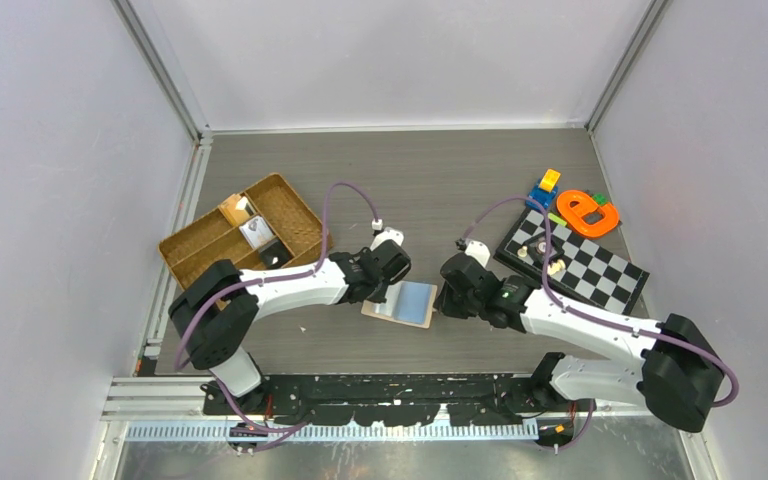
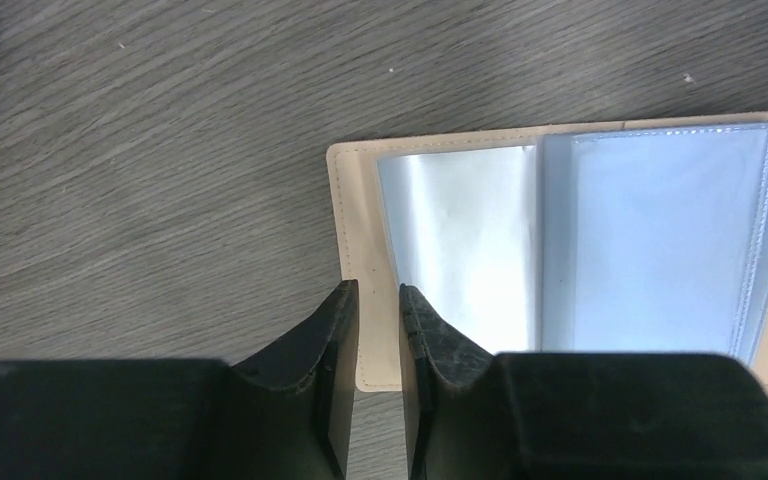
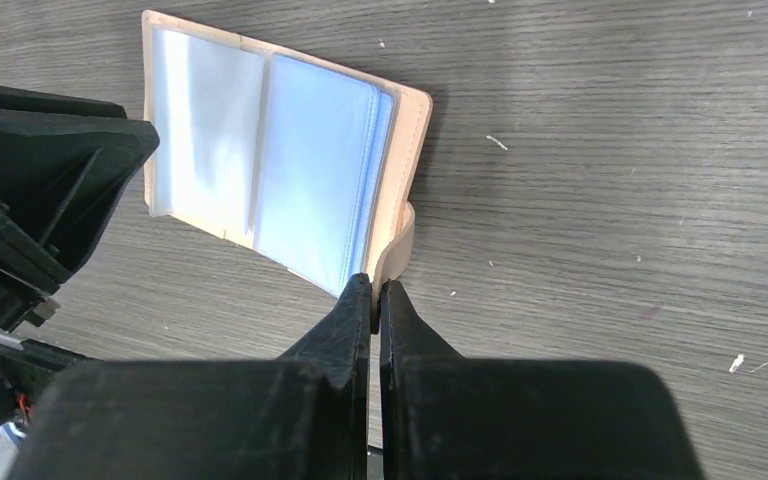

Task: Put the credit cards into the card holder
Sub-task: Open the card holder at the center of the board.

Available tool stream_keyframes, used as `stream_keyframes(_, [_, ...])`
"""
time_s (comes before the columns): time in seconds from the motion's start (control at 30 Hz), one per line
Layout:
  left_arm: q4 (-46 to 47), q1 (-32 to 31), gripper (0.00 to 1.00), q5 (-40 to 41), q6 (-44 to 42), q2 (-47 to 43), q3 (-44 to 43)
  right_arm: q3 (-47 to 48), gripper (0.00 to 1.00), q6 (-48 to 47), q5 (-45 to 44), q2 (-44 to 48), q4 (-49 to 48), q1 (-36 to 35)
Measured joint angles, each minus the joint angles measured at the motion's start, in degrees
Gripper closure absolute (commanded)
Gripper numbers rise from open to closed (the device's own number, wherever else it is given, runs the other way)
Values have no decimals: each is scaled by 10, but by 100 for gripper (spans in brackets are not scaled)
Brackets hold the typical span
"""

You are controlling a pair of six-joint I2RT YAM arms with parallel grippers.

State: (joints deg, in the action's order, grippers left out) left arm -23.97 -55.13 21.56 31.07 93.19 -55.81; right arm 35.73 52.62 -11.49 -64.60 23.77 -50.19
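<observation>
Left wrist view: left gripper (image 2: 378, 300) jaws, narrowly apart, straddle the open card holder's (image 2: 358, 220) left margin; grip indeterminate. Right gripper (image 3: 373, 292), closed, sits at its right edge.

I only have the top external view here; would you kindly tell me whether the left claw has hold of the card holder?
Observer: Not clearly. On the left wrist view the left claw straddles the beige border of the card holder, with a narrow gap between its fingers.
Operator: Thank you. What is the right claw doing?
Observer: The right claw is shut, its tips seemingly pinching the holder's beige tab.
Operator: And the bluish patch I see?
Observer: Clear plastic sleeves facing up inside the open cover; I cannot tell whether any holds a card.
</observation>
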Motion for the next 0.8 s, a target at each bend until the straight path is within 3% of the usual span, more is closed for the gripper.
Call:
stream_keyframes(0.47, [-7, 0, 94, 2, 6, 17, 5, -1, 100, -2, -18, -53, -27, 1])
stream_keyframes(0.8, [1, 0, 99, 1, 21, 17, 19, -2, 100, -24, -29, -91, -61, 37])
